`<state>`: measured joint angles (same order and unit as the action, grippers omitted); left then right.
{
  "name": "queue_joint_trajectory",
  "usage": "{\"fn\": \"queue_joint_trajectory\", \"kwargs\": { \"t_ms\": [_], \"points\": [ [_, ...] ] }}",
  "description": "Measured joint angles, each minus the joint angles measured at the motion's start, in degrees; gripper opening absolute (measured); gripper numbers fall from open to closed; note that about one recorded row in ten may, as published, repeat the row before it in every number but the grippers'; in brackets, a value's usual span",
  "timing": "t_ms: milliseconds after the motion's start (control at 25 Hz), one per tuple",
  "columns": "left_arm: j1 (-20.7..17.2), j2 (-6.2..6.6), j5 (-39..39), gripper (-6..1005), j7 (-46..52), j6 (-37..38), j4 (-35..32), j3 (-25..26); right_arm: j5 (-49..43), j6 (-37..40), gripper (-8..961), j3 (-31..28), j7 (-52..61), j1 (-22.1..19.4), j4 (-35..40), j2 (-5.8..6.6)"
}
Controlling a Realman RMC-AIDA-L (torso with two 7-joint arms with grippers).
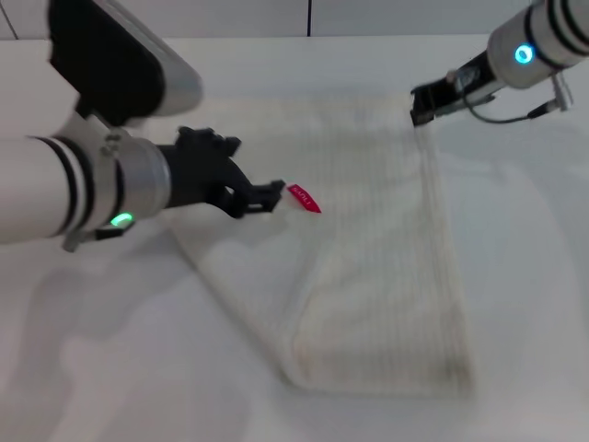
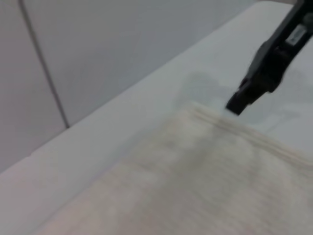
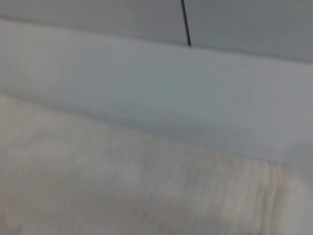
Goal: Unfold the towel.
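Observation:
The cream-white towel (image 1: 386, 267) lies on the white table, its near left side bunched in a raised fold. Its red label tag (image 1: 305, 198) sticks out right beside my left gripper (image 1: 262, 197), which is open above the towel and holds nothing. My right gripper (image 1: 421, 112) is at the towel's far right corner, shut just above the banded edge. It also shows in the left wrist view (image 2: 235, 105), tip just off the towel's banded corner (image 2: 215, 122). The right wrist view shows only towel (image 3: 122, 191), table and wall.
The white table (image 1: 525, 276) extends around the towel on all sides. A grey panelled wall (image 2: 122, 44) stands behind the table's far edge.

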<state>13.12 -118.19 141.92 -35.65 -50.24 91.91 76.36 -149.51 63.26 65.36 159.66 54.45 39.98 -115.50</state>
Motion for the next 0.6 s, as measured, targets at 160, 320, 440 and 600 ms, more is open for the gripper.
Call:
{"fn": "queue_joint_trajectory", "kwargs": {
  "t_ms": [160,320,440,600],
  "points": [
    [1.13,-0.09,0.17,764,-0.63,1.81,-2.45,-2.62,-0.26,-1.56,-1,0.19,-0.61,0.95,-3.47,-0.24],
    [2.74,-0.22,-0.12,763,-0.73,4.76,-5.99,-4.78,-0.29,-2.15,-1,0.26,-0.76,0.64,-4.23,-0.48],
    [3.79,-0.26,-0.16,763,-0.51,8.55,-8.8,-7.16,-0.32,-2.18,-1,0.5,-0.82,0.52,-4.96,-0.57],
    [5.37,-0.37,-0.33,763,-0.38,11.82,-11.68,-10.06,-0.34,-2.23,-1,0.84,-0.87,0.54,-5.31,-0.68]
  ]
}}
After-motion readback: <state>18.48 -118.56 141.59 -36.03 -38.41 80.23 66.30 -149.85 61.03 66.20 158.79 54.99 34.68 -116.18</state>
